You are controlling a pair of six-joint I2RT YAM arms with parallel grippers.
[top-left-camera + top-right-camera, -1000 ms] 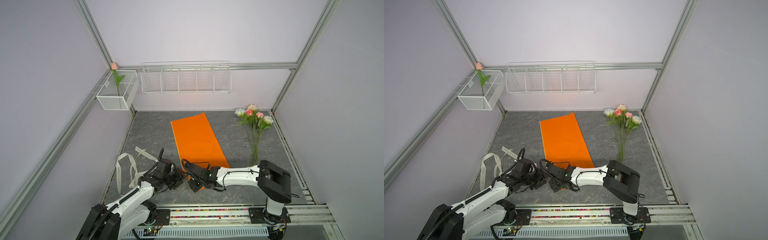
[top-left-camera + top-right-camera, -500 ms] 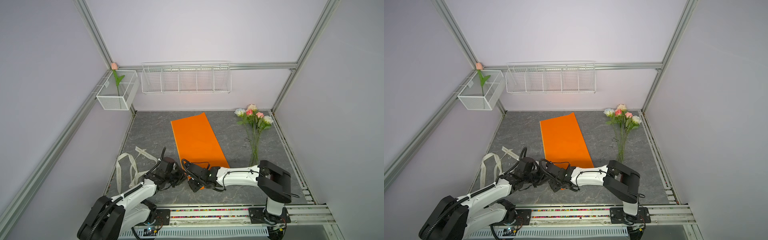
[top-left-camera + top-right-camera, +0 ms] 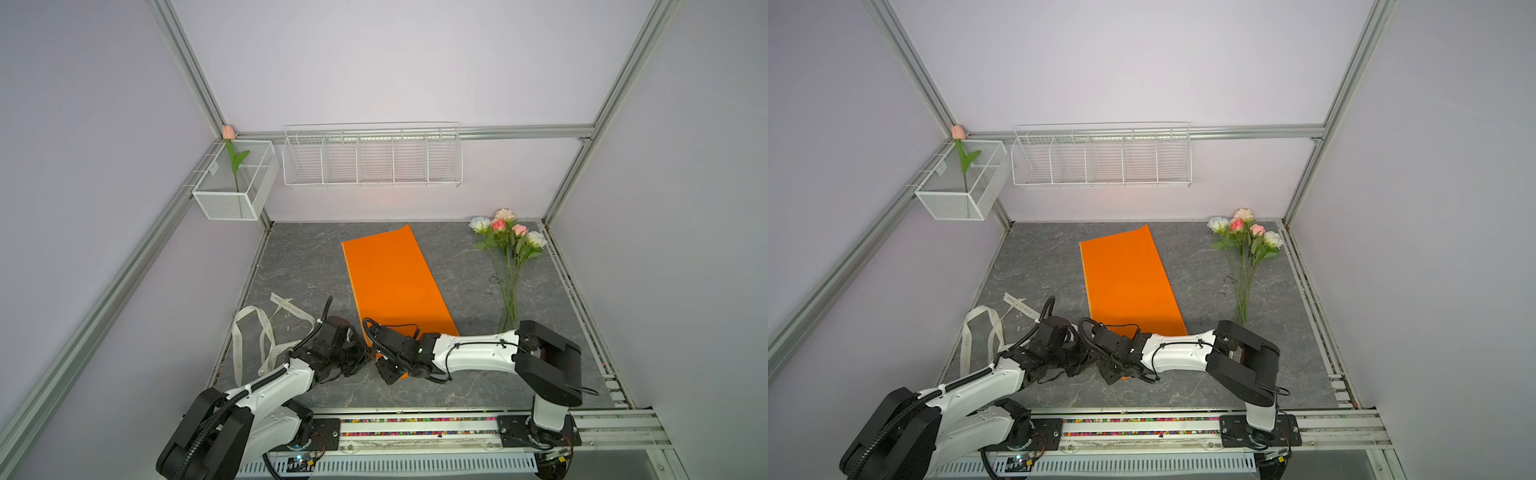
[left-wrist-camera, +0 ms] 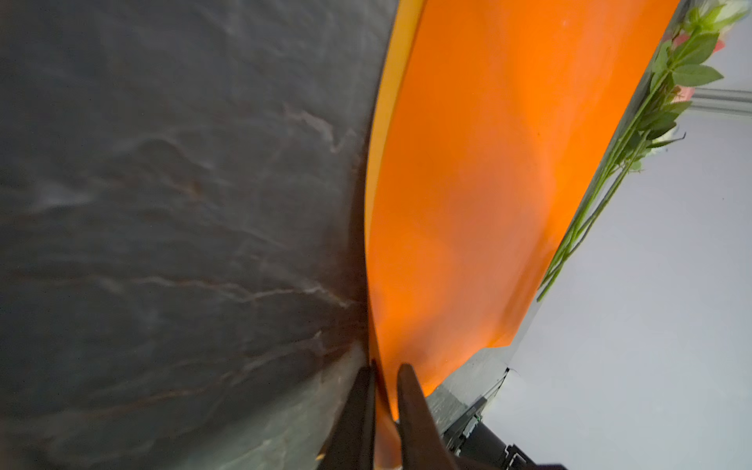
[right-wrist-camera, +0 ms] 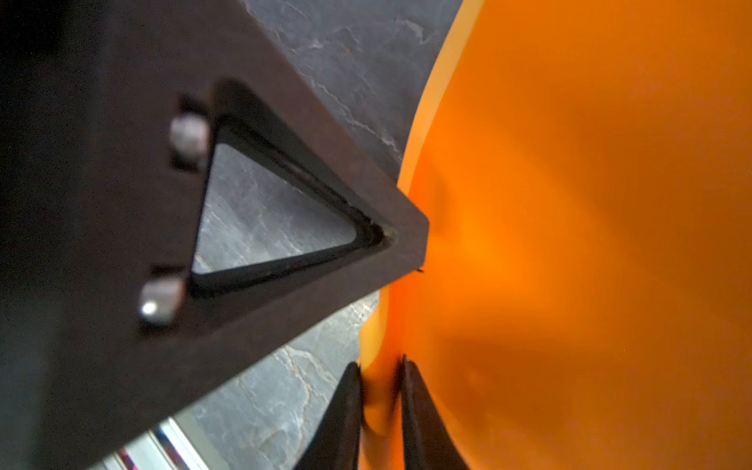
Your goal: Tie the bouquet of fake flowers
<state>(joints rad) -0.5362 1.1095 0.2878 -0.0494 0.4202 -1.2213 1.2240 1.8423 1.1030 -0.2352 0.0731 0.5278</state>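
The near corner of the paper (image 3: 395, 282) is pinched by both grippers, so the sheet could be torn or creased if they are drawn apart unevenly. The left arm (image 3: 270, 384) and right arm (image 3: 473, 353) are stretched low over the table (image 3: 299, 257), meeting at the front middle: the left gripper (image 4: 384, 368) is clamped tight on the paper's edge, and the right gripper (image 5: 380, 362) seems narrowly closed on a fold of it, though that view is blurred. The bouquet (image 3: 508, 249) is laid at the far right, well apart from the paper.
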